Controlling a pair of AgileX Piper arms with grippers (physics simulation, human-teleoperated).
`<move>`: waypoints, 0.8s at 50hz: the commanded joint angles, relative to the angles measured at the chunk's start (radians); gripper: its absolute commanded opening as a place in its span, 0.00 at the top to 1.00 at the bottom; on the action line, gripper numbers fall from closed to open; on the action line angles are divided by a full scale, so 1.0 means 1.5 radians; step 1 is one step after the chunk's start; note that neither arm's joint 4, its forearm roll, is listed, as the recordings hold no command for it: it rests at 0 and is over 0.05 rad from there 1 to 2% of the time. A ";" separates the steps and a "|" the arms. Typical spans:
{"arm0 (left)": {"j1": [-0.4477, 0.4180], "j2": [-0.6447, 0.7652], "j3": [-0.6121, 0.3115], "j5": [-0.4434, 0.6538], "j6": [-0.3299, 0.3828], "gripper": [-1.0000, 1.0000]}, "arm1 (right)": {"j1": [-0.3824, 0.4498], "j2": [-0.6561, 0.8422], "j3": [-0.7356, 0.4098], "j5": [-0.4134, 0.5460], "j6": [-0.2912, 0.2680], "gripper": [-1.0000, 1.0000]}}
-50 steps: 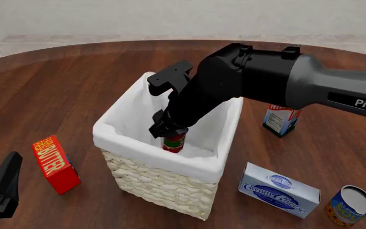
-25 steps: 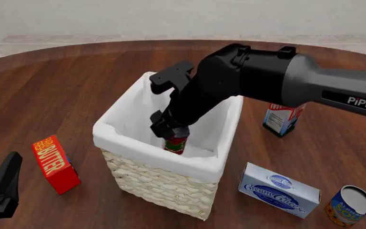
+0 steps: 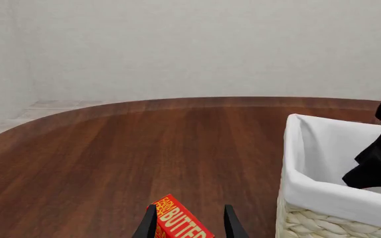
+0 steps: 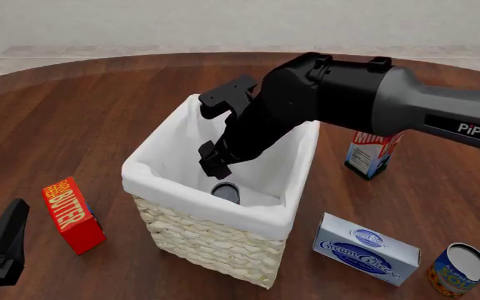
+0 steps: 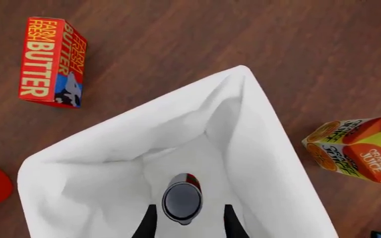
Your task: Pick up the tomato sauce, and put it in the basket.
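Observation:
The tomato sauce stands upright on the white liner inside the basket, and only its dark metal top and a sliver of red label show. My right gripper hangs just above it within the basket's rim, open and apart from the can. In the right wrist view, the tomato sauce lies below and between the spread fingers of the right gripper, deep inside the basket. My left gripper rests at the near left of the table, open and holding nothing.
A red butter box lies left of the basket, in front of the left gripper. A milk carton, a cream cheese box and a soup can stand to the right. An orange juice carton sits behind the basket.
The right gripper opened and let go of the tomato sauce, which dropped to the basket's floor. The gripper has lifted slightly. The left arm stayed still.

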 commanded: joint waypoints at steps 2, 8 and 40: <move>-0.001 -0.004 0.000 0.003 0.001 0.00 | 0.000 -0.005 0.002 0.000 -0.001 0.00; -0.001 -0.004 0.000 0.003 0.001 0.00 | -0.006 -0.025 -0.010 0.012 -0.012 0.00; -0.001 -0.004 0.000 0.003 0.001 0.00 | 0.002 -0.164 -0.026 0.090 -0.046 0.00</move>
